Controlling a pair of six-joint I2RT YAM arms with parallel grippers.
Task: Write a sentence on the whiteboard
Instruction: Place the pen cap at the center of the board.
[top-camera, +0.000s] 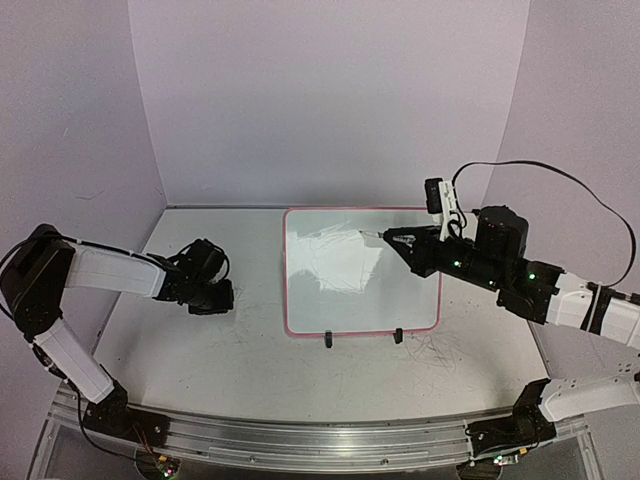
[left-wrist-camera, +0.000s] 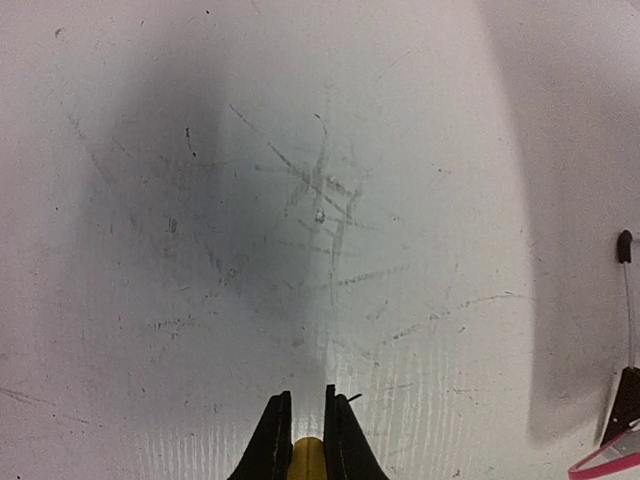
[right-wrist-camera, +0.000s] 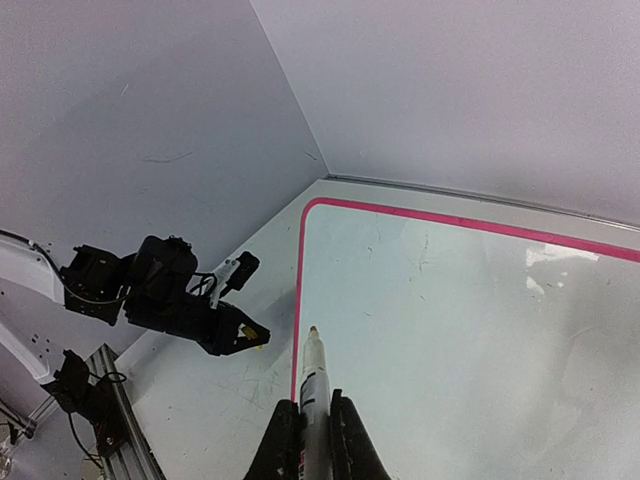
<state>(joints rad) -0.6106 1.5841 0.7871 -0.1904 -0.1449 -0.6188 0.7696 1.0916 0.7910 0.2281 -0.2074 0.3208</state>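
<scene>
The whiteboard (top-camera: 360, 290) lies flat mid-table, pink-red rim, two black clip feet (top-camera: 328, 340) on its near edge. It also shows in the right wrist view (right-wrist-camera: 470, 330), and its corner shows in the left wrist view (left-wrist-camera: 605, 462). My right gripper (top-camera: 405, 240) (right-wrist-camera: 311, 400) is shut on a white marker (top-camera: 385, 236) (right-wrist-camera: 314, 375), whose tip points left over the middle of the board's far part. I cannot make out the sentence; only faint marks and glare show. My left gripper (top-camera: 225, 297) (left-wrist-camera: 304, 395) is shut on a small yellow cap (left-wrist-camera: 306, 455), low over the table left of the board.
The white tabletop (left-wrist-camera: 320, 200) is scuffed with dark scratches. Lilac walls (top-camera: 330, 100) enclose the back and both sides. A metal rail (top-camera: 300, 445) with the arm bases runs along the near edge. A black cable (top-camera: 560, 180) loops above the right arm.
</scene>
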